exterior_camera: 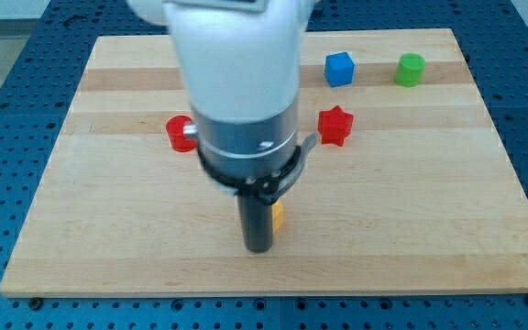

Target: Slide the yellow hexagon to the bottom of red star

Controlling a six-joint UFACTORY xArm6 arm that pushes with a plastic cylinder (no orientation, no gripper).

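Observation:
A red star point(335, 125) lies on the wooden board point(429, 202), right of centre. The yellow hexagon point(278, 216) is mostly hidden behind my rod; only a small yellow sliver shows at the rod's right side, below and left of the star. My tip point(259, 247) sits at the lower middle of the board, touching or very near the hexagon's left side. The arm's white and grey body covers the upper middle of the view.
A red block point(181, 134), its shape partly hidden by the arm, lies left of centre. A blue cube point(339, 70) and a green block point(411, 70) lie near the board's top right. Blue perforated table surrounds the board.

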